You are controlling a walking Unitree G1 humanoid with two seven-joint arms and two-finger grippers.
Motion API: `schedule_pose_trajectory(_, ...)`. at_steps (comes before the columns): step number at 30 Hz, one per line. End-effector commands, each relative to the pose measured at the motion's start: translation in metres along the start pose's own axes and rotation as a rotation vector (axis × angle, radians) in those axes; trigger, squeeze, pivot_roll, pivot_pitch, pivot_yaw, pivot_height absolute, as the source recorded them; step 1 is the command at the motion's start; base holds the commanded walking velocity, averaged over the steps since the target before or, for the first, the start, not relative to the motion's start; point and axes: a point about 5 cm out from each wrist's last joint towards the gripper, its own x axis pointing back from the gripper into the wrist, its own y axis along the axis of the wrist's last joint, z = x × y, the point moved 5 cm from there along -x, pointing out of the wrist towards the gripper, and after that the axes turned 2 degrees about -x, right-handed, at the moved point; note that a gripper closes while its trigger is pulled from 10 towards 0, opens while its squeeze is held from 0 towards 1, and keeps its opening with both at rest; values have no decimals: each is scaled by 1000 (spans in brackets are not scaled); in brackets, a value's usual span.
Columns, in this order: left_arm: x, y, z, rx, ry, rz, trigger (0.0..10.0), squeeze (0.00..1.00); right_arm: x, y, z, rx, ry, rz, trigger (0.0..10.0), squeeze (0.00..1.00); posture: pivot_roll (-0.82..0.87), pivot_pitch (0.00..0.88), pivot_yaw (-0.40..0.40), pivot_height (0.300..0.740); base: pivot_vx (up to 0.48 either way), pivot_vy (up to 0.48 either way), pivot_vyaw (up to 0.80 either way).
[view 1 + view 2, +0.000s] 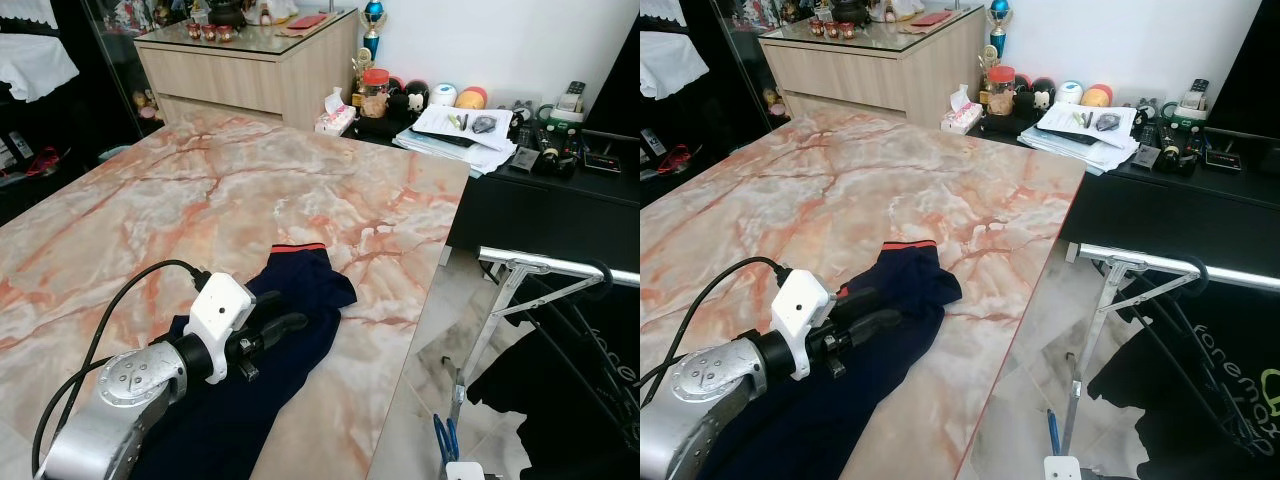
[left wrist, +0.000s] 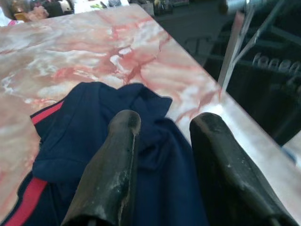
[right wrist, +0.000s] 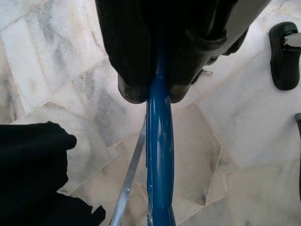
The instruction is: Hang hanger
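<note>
Down by the floor, right gripper (image 3: 160, 89) has its jaws clamped on the blue hanger (image 3: 159, 155), near the rack (image 1: 540, 265). Light, stiff, slick plastic, so grip mid-bar. Left gripper (image 2: 164, 136) gapes over the navy garment (image 2: 94, 141) on the desk (image 1: 250, 180).

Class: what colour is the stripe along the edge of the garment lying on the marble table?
Red, on the navy garment; clearest in the left wrist view.

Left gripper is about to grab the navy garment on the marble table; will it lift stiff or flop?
Probably floppy: the navy garment lies crumpled in soft folds, so it should drape from the left gripper. It may slide easily, since the marble table looks polished.
</note>
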Motion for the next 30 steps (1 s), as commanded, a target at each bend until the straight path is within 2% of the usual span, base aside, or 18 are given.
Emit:
schedule_pose_trajectory(1, 11, 27, 27, 136, 133, -141, 10000, 1000, 1, -3, 2, 4, 5, 7, 10000, 0, 125, 79, 55, 740, 0, 0, 0)
schedule_pose_trajectory(3, 15, 40, 41, 222, 200, -229, 10000, 1000, 1, -3, 1, 6, 5, 7, 10000, 0, 127, 80, 53, 740, 0, 0, 0)
schedule_pose_trajectory(5, 18, 49, 48, 250, 234, -289, 10000, 1000, 1, -3, 2, 13, 11, 6, 10000, 0, 130, 81, 51, 740, 0, 0, 0)
schedule_pose_trajectory(8, 15, 42, 41, 200, 217, -240, 10000, 1000, 1, -2, 2, 12, 10, 5, 10000, 0, 127, 83, 50, 740, 0, 0, 0)
schedule_pose_trajectory(9, 12, 35, 36, 147, 197, -184, 10000, 1000, 0, -2, 2, 13, 10, 4, 10000, 0, 126, 84, 49, 740, 0, 0, 0)
schedule_pose_trajectory(11, 8, 6, 22, -26, 148, -7, 10000, 1000, 0, 0, 1, 12, 8, 2, 10000, 0, 120, 86, 49, 740, 0, 0, 0)
schedule_pose_trajectory(12, 8, 6, 22, -26, 148, -7, 10000, 1000, 0, 0, 1, 12, 8, 2, 10000, 0, 120, 86, 49, 740, 0, 0, 0)
schedule_pose_trajectory(13, 10, 1, 26, -11, 193, 5, 10000, 1000, 0, 0, 0, 10, 6, 1, 10000, 0, 115, 88, 48, 740, 0, 0, 0)
schedule_pose_trajectory(14, 10, 1, 28, 0, 211, 2, 10000, 396, 0, 0, 0, 10, 5, 0, 10000, 0, 116, 88, 48, 740, 0, 0, 0)
schedule_pose_trajectory(15, 11, 1, 34, -1, 270, -9, 10000, 4, 0, 0, 0, 9, 4, 1, 10000, 0, 118, 89, 47, 740, 0, 0, 0)
schedule_pose_trajectory(18, 16, 2, 51, 33, 423, -53, 10000, 0, 0, -1, -1, 10, 4, 3, 10000, 0, 122, 87, 48, 740, 0, 0, 0)
schedule_pose_trajectory(21, 25, -6, 63, 58, 577, -62, 10000, 0, 0, -2, 0, 14, 8, 5, 10000, 0, 121, 90, 44, 740, 0, 0, 0)
schedule_pose_trajectory(30, 39, -14, 64, 46, 686, -74, 10000, 0, 0, 0, -1, 18, 11, 1, 10000, 0, 117, 86, 35, 740, 0, 0, 0)
